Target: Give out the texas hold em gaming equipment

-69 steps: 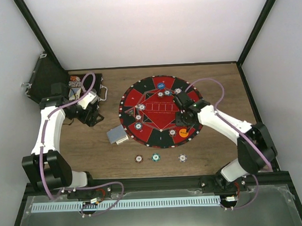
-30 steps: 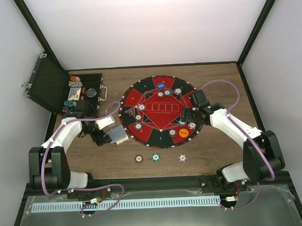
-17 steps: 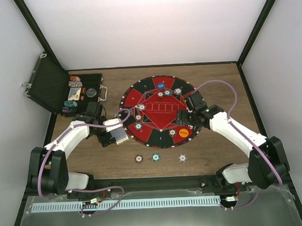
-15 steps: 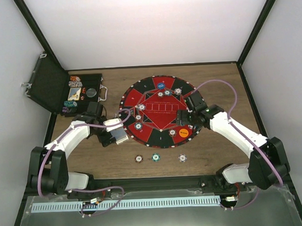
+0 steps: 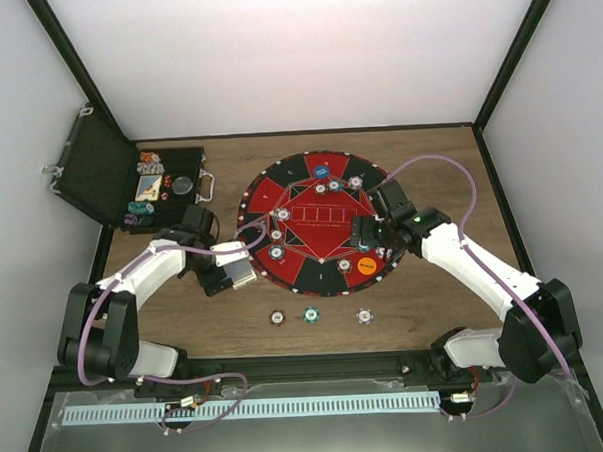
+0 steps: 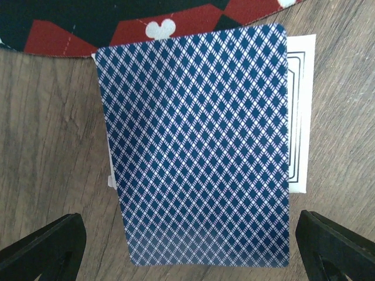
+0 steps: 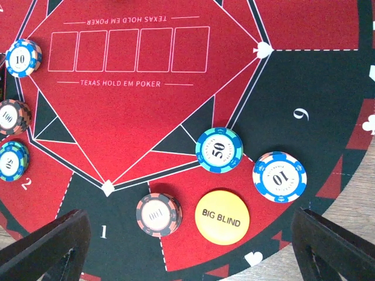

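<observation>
Blue-diamond back up: deck (image 6: 196,146) at the left rim of the mat (image 5: 321,223), its far edge just lapping onto the rim. Top card skewed over a white-faced card beneath, so probably easy to peel off alone. Left gripper (image 6: 187,252) directly above the deck, jaws spread wide, one finger off each near corner, nothing held. Likely set so for a pinch across the card's width. Judged step: lifting cards to deal onto the mat.

Right gripper (image 7: 187,246) over the mat's right part on the arms' side, jaws likewise wide, empty. Under it, flat on the mat and each apart from the next: 100 chip (image 7: 158,213), Big Blind button (image 7: 222,216), 50 chip (image 7: 218,150), 10 chip (image 7: 279,176). Blue button (image 5: 321,171) at the mat's far rim. Three loose chips (image 5: 310,314) off the mat, in a row on the wood just on the arms' side, presumably awaiting seats. Case (image 5: 130,183) open, well left of the mat, some chips inside.

Judgement: chips largely out, cards not yet dealt, the five card boxes at mat centre bare. Risk: thin cards lying flat, hard to get under, may drag several at once.
</observation>
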You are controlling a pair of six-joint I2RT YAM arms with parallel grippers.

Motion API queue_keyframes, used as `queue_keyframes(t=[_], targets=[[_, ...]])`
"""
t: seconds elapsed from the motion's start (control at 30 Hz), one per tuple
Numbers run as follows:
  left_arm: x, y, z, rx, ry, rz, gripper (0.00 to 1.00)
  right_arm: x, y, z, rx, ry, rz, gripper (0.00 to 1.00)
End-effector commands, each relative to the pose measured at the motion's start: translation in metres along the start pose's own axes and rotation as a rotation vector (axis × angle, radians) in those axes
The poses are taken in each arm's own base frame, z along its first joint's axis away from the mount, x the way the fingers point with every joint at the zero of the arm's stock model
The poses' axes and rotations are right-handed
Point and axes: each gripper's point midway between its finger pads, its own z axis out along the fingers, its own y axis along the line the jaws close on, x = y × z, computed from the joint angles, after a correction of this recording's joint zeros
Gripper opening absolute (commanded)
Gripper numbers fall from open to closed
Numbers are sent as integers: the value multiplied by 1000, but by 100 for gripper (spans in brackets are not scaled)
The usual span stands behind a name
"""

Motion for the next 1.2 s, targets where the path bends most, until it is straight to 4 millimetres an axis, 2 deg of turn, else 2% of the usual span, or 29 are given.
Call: queue_keyframes(t=[0.0,0.33,0.83,0.93,1.03,1.17], targets=[[4,-1,6,4,32,-3,100,-11,11,-15,-39,-33,-2,95],[9,2,18,10,72,-18,100,-15,17,-21,-64,-42,-8,95],[16,2,33,23,110,15,99,-15,27,-23,-117,-38,-17,89],[15,1,34,37,107,22,91,-14,28,-23,-124,-35,-20,88],[12,-3,32,58,90,31,76,-13,29,-23,-131,-29,-23,88],[12,-7,31,77,85,37,65,-11,31,-23,-144,-24,-28,87]])
